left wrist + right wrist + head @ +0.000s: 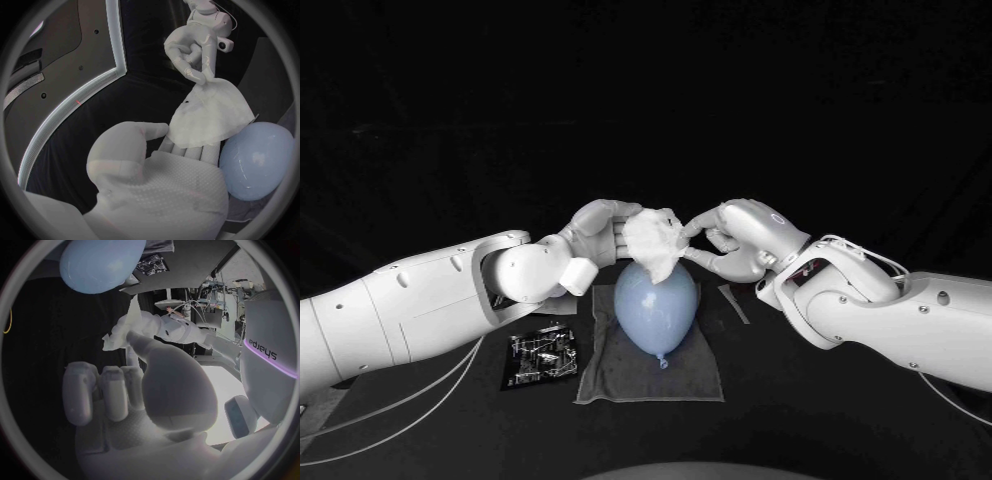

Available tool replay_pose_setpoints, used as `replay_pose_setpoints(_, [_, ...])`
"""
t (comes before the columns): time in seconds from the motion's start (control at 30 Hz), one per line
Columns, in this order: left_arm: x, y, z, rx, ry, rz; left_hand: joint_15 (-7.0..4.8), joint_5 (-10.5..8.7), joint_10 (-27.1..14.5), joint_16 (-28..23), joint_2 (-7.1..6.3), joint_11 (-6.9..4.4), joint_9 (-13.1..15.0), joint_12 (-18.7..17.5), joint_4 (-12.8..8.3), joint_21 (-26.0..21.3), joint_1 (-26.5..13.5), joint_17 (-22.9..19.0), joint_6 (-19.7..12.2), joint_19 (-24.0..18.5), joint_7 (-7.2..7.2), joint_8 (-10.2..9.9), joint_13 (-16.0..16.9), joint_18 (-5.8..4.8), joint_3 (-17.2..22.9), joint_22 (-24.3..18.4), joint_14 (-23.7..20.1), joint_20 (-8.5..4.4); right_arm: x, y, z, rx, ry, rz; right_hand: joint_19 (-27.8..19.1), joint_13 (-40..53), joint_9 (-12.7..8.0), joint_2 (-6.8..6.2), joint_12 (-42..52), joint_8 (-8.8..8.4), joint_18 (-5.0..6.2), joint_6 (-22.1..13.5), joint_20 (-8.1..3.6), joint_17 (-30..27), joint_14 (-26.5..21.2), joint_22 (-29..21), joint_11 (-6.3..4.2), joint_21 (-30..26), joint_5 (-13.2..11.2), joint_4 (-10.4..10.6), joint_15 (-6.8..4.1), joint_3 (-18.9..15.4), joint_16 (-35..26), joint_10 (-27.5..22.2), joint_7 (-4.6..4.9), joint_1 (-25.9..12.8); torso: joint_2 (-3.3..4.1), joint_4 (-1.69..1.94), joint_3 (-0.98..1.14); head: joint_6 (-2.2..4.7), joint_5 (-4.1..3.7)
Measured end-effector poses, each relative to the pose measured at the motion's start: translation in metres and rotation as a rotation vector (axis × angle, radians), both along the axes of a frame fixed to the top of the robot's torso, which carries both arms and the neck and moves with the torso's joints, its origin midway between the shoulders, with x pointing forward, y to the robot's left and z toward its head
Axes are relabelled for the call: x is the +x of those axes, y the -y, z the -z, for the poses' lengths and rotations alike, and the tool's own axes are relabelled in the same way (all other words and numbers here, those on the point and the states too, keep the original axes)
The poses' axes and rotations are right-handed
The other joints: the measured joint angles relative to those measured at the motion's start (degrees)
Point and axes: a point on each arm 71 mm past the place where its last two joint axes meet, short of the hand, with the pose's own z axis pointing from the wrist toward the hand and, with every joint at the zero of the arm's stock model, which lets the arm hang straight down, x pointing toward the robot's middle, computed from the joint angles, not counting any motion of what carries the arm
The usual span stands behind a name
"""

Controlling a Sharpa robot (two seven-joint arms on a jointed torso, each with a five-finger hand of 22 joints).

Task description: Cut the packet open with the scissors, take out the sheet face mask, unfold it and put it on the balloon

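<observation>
unfolding step: the right hand (718, 245) pinches an edge of the crumpled sheet mask (653, 238), which lies over the left hand's open fingers, just above the far end of the balloon (656, 308). next, i judge: draw the edges apart, then lower it onto the balloon.

Left hand (596, 235), right hand (718, 245) holding mask (653, 238), by balloon (655, 305)

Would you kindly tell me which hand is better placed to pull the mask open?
Right, probably. The right hand pinches the mask by its far edge in its fingertips and can draw it away, while the left hand holds the other end on its fingers, beside the balloon.
</observation>
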Motion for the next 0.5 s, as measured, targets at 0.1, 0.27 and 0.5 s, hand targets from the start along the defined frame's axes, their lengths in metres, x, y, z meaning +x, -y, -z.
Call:
replay_pose_setpoints(0.1, [0.0,0.0,0.0,0.001,-0.001,0.001,0.09,0.0,0.0,0.0,0.0,0.0,0.0,0.0,0.1,0.0,0.0,0.0,0.0,0.2,0.0,0.0,0.0,-0.02,0.1,0.0,0.1,0.01,0.002,0.001,0.002,0.001,-0.007,0.002,0.0,0.0,0.4,0.01,-0.4,0.04,0.0,-1.8,0.0,0.0,0.0,0.0,0.0,-0.7,0.0,0.0,0.0,0.0,0.0,0.0,0.47,0.0,0.01,0.01,-0.02,-0.06,-0.02])
replay_pose_setpoints(0.27, [0.0,0.0,0.0,0.004,-0.001,0.002,-0.09,0.0,0.0,0.0,0.0,-0.02,0.0,0.0,0.3,0.3,0.5,0.1,0.0,0.6,0.0,-0.2,0.0,-0.04,0.0,0.0,0.3,-0.18,0.004,0.004,0.004,0.006,-0.015,0.011,0.0,0.0,-1.0,-1.61,-3.1,-3.18,0.0,-6.1,0.0,0.0,0.0,0.0,1.51,-2.2,0.0,1.1,0.95,-1.1,0.0,-0.2,2.39,-2.1,0.01,0.03,-0.03,-0.13,-0.03])
replay_pose_setpoints(0.5, [0.0,-0.001,0.001,0.009,0.001,0.005,-0.18,0.0,0.2,0.2,0.0,-0.22,0.1,0.0,0.8,0.5,0.5,0.1,0.2,1.7,-0.16,-0.2,0.0,-0.11,-0.2,0.0,0.8,-0.26,0.01,0.015,0.006,0.007,-0.016,0.046,-0.5,0.0,-2.5,-3.64,-7.4,-6.26,-0.03,-9.6,1.61,0.0,-0.1,0.0,3.1,-5.3,0.0,1.1,2.38,-2.4,0.0,0.0,4.52,-2.3,0.0,0.01,-0.06,-0.13,-0.1])
